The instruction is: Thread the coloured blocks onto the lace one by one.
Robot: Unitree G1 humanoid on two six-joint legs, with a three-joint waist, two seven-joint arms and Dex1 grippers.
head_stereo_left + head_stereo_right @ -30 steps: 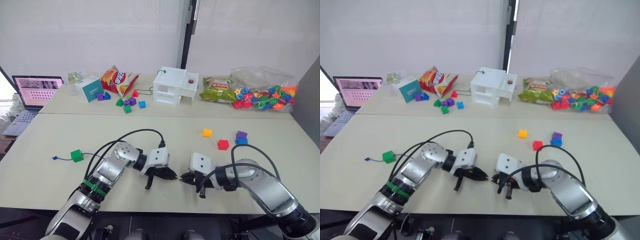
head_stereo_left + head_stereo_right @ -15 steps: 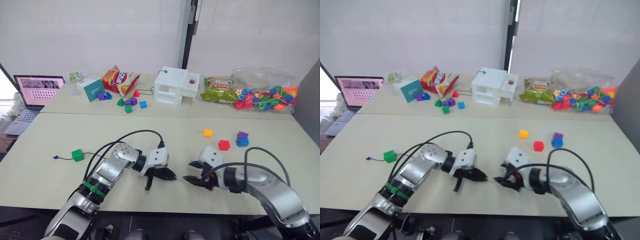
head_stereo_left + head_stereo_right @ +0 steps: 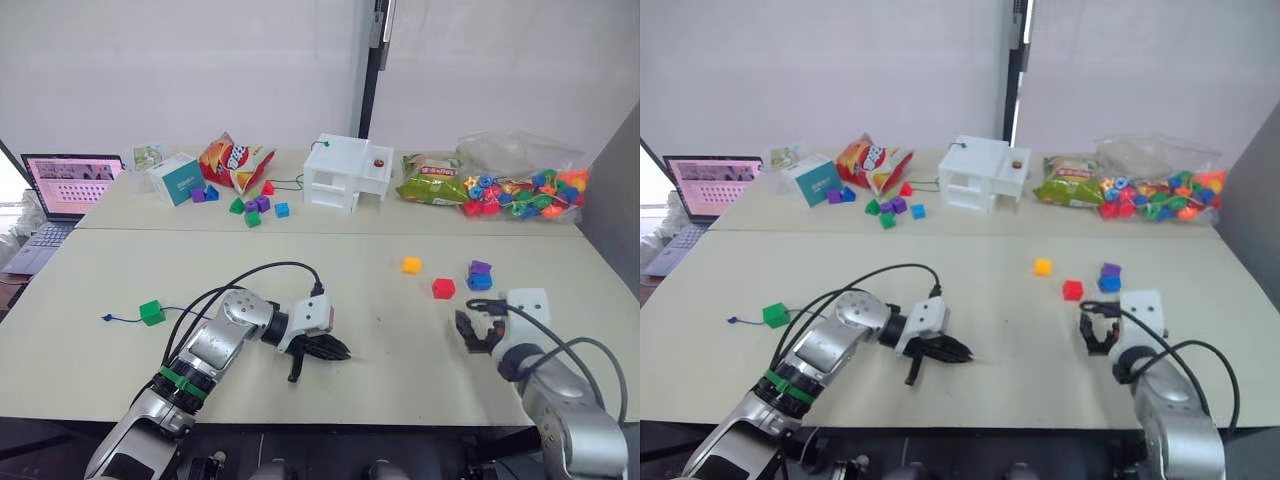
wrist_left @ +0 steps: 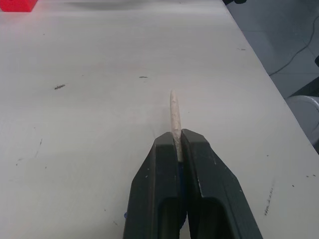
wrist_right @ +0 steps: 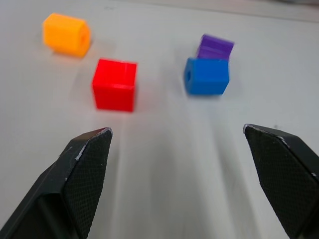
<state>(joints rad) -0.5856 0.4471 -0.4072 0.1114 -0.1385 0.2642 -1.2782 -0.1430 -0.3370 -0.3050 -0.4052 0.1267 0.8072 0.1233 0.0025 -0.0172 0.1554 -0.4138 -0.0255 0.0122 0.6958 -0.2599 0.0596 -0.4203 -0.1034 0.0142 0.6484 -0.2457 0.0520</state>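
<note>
My left gripper (image 3: 336, 352) rests low over the near table, shut on the stiff pale tip of the lace (image 4: 174, 112), which pokes out past its fingers. The green block (image 3: 152, 312) lies far left with a short dark-blue knotted end (image 3: 110, 318) beside it. My right gripper (image 3: 478, 334) hangs open with nothing between its fingers, just short of the red block (image 5: 115, 83) and the blue block (image 5: 207, 75). The purple block (image 5: 215, 47) touches the blue one in front of it. A yellow block (image 5: 66, 34) lies farther off to the left.
The back table holds a teal box (image 3: 180, 178), a chip bag (image 3: 236, 160), small loose blocks (image 3: 255, 205), a white toy house (image 3: 347, 172), a green snack bag (image 3: 432, 185) and a clear bag of beads (image 3: 520, 190).
My right gripper has opened and swung right, away from the left gripper to a spot near the red and blue blocks. The left gripper has stayed put.
</note>
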